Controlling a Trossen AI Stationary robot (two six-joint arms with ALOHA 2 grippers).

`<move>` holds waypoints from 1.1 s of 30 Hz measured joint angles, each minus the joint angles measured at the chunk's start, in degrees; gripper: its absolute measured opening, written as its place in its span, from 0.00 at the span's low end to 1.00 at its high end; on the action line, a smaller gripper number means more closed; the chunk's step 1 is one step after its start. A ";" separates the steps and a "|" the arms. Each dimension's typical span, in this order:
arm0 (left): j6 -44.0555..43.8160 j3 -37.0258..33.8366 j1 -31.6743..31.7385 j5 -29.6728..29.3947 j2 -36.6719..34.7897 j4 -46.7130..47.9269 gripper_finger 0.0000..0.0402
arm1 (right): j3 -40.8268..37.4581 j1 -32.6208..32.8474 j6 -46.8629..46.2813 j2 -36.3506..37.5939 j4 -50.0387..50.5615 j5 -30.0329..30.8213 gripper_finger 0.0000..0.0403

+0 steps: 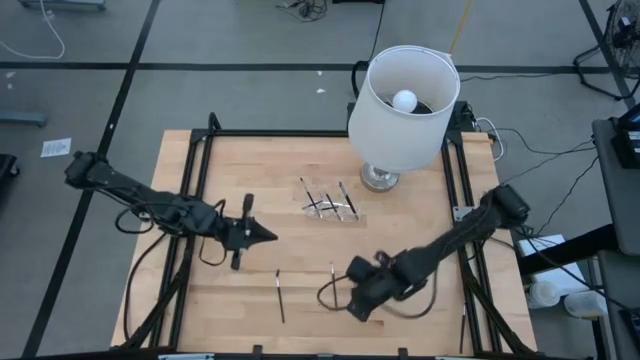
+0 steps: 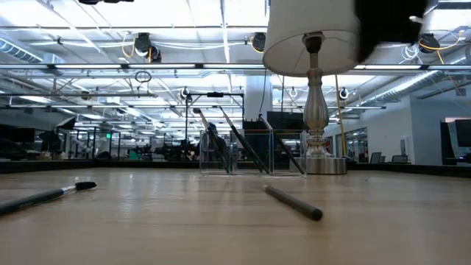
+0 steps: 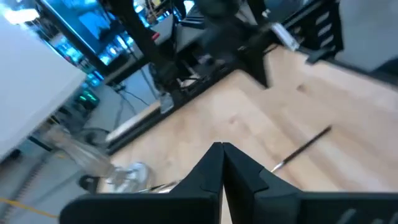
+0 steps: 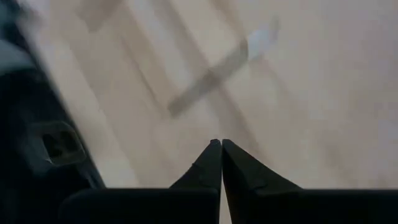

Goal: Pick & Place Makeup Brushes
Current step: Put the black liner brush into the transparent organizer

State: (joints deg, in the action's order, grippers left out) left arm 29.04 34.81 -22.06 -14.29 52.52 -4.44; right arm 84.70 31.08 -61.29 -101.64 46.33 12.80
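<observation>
Three makeup brushes lie loose near the table's front edge; others stand in the clear holder mid-table. Both the left pincer and right pincer are pressed together, empty. Seemingly between picks: the right must spread and descend over the nearest brush.

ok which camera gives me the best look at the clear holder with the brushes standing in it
The low view: the clear holder stands side-on, with brushes leaning inside its compartments. The high view shows it smaller, from above, beside the lamp. The left wrist view catches a blurred clear shape, perhaps the holder. The right wrist view misses it.
</observation>
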 joint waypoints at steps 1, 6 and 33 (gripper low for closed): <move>1.40 -0.43 0.18 -0.33 -0.50 -0.27 0.01 | 0.85 0.03 -2.22 -1.80 2.54 -1.64 0.00; 5.22 -0.97 1.35 -0.40 -1.15 -1.63 0.04 | 0.71 -1.50 -8.34 -6.42 7.69 -5.23 0.00; 2.53 -0.97 8.59 6.17 -1.11 -1.22 0.09 | -0.32 -7.04 -16.79 -7.75 6.77 -10.10 0.42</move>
State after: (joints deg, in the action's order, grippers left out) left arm 31.57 33.85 -13.47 -8.12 51.42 -5.66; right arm 84.38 24.04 -78.08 -109.39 53.10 2.70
